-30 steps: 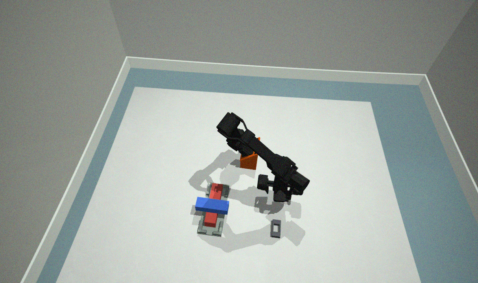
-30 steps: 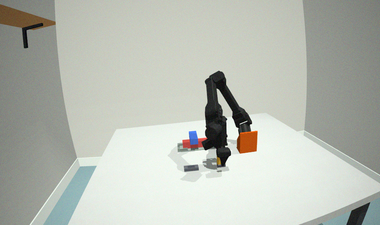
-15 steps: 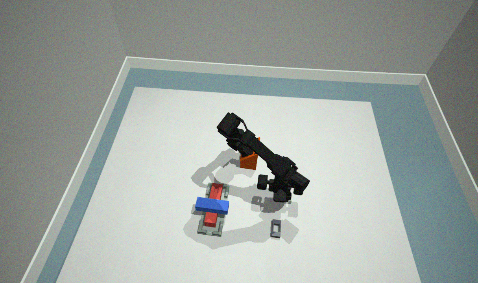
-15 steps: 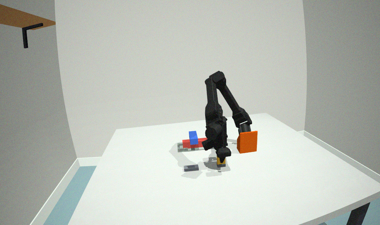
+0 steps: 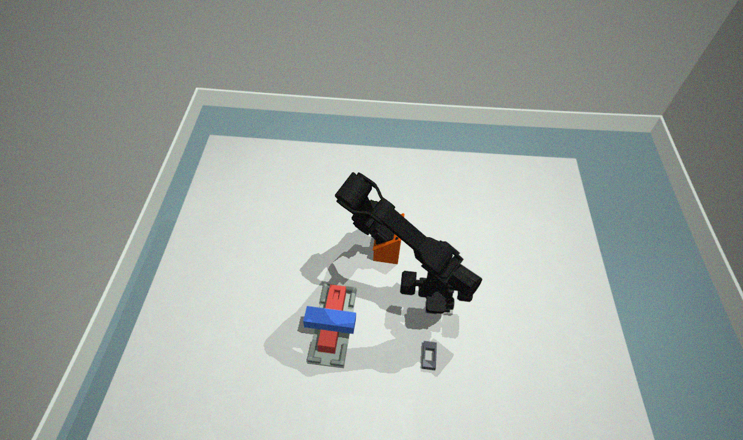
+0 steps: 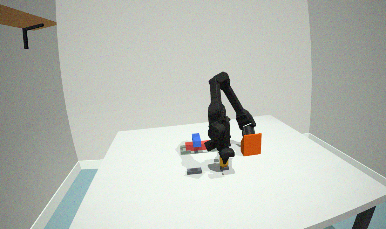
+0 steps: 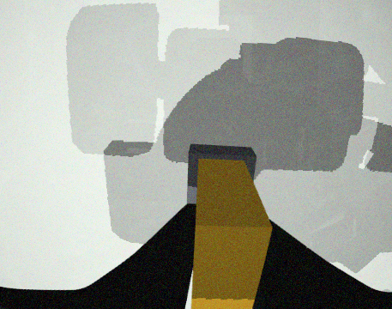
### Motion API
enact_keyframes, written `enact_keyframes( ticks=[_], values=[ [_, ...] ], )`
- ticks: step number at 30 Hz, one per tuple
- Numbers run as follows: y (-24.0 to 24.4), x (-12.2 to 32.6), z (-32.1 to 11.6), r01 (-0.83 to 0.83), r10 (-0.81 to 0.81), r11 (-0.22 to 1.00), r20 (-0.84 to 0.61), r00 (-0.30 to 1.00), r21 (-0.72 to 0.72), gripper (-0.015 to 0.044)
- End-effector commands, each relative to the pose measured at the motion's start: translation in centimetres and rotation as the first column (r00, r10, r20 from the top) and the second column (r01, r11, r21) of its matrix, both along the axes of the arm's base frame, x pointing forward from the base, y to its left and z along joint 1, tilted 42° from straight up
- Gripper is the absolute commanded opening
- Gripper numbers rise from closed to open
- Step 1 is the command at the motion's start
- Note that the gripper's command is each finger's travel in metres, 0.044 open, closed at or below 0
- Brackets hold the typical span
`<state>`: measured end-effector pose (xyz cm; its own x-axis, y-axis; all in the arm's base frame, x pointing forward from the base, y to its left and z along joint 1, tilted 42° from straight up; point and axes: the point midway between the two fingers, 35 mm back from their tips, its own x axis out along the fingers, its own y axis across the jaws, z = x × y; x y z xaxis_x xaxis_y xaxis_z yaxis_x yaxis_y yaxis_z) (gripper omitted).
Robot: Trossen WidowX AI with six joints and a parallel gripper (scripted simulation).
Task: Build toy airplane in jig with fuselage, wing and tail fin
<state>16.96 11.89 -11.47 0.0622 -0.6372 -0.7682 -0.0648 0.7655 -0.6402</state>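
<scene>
— Where is the red fuselage (image 5: 335,299) (image 6: 190,146)?
— It lies in the grey cradle (image 5: 337,362) (image 6: 185,152), under the blue wing (image 5: 329,319) (image 6: 196,140), well apart from the gripper (image 7: 230,257).
— And the yellow tail fin (image 6: 222,162) (image 7: 230,262)?
— It is between the gripper's fingers, which are clamped on it.

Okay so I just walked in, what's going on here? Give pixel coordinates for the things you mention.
The black robot arm's gripper (image 6: 224,161) (image 7: 218,215) is closed on the yellow block-shaped tail fin (image 6: 222,162) (image 7: 233,262), which is at its small dark holder (image 6: 224,168) (image 7: 221,151). The long red fuselage (image 5: 336,297) (image 6: 190,146) lies in the grey cradle (image 5: 338,362) (image 6: 185,152), with the blue bar-shaped wing (image 5: 329,319) (image 6: 196,139) across its top. The fin still has to be fitted at the fuselage's socket.
</scene>
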Motion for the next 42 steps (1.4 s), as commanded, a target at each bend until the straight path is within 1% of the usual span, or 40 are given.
enact_keyframes(
  ticks=[1, 33, 42],
  values=[
    [1.1, 0.4, 0.6, -0.011, 0.011, 1.000, 0.007, 1.000, 0.022, 0.0000],
    [7.2, -0.7, 8.0, 0.013, -0.013, 1.000, 0.002, 1.000, -0.010, 0.0000],
    [7.6, -0.7, 9.6, 0.015, -0.015, 1.000, 0.001, 1.000, -0.013, 0.0000]
  ],
)
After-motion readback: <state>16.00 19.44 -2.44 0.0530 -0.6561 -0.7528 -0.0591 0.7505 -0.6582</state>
